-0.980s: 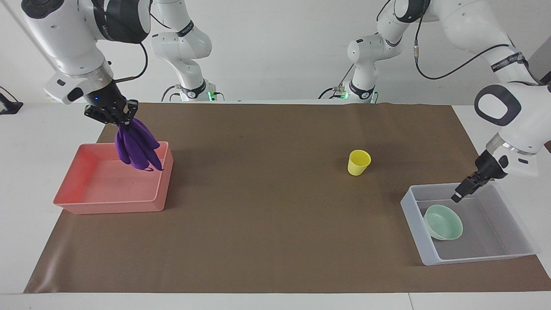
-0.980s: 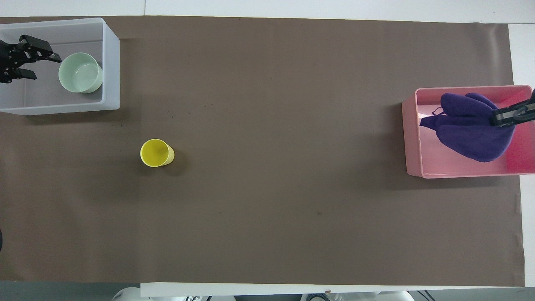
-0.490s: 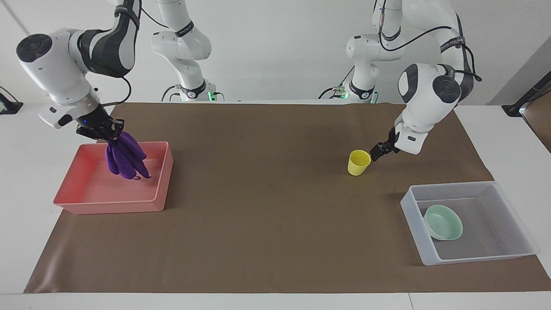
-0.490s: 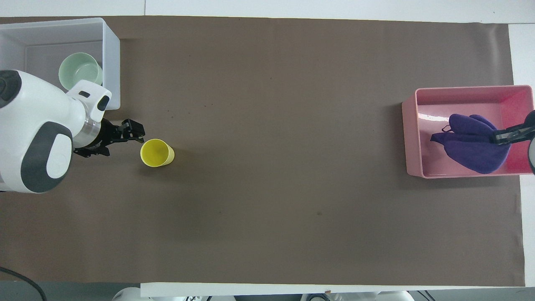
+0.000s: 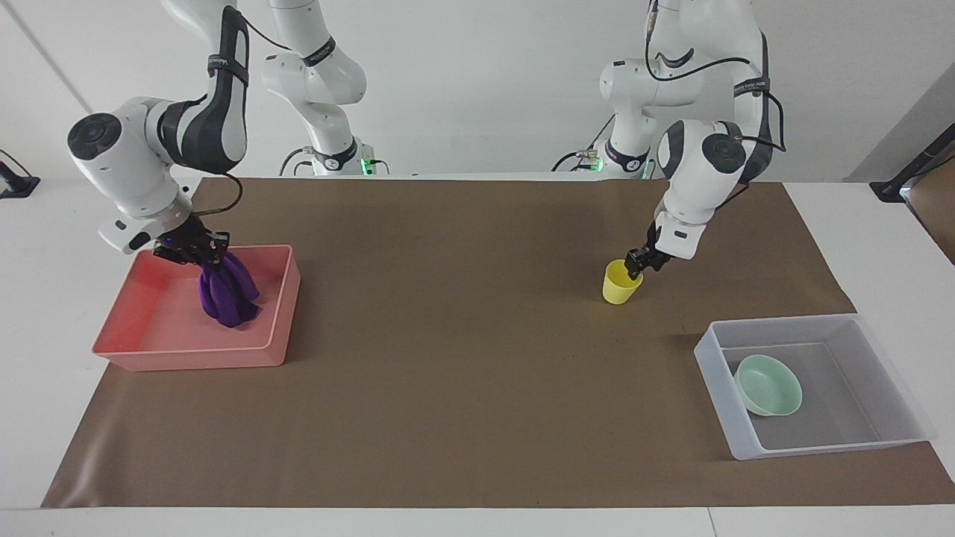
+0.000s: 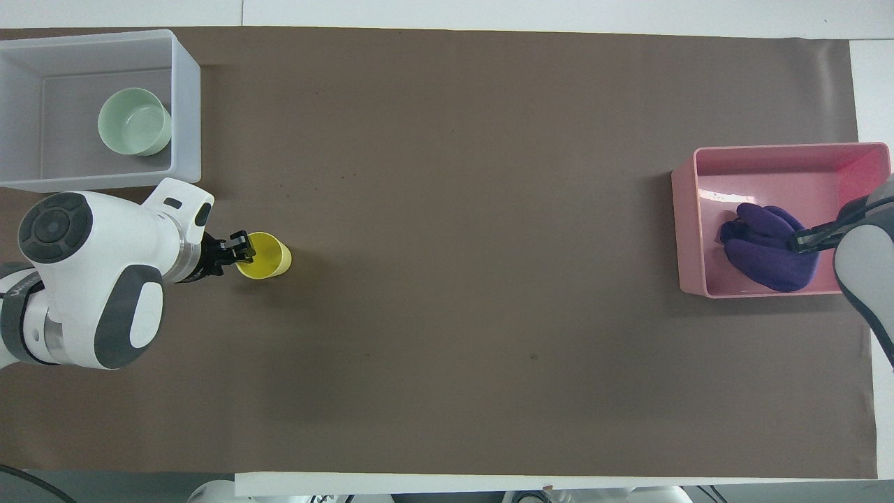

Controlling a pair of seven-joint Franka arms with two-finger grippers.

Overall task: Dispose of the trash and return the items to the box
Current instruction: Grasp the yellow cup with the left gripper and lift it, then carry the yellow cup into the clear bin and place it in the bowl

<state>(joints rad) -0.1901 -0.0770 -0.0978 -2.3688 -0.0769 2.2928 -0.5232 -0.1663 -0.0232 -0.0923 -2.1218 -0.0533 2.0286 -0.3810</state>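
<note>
Facing view
Right hand [image 5: 200, 257]: opening to let go of the purple cloth [image 5: 226, 292], whose lower folds rest in the pink tray [image 5: 277, 313].
Left hand [image 5: 640, 266]: at the yellow cup's [image 5: 619, 287] rim; grip unclear.

Overhead view
Mint bowl [image 6: 134, 121]: inside the translucent box [image 6: 185, 105].
Cup: on the bench [image 6: 447, 279], nearer the robots than the box.

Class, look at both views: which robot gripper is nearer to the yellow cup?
Left. The left gripper is at the yellow cup's rim; the right gripper is at the table's right-arm end, letting go of the purple cloth in the pink tray.
</note>
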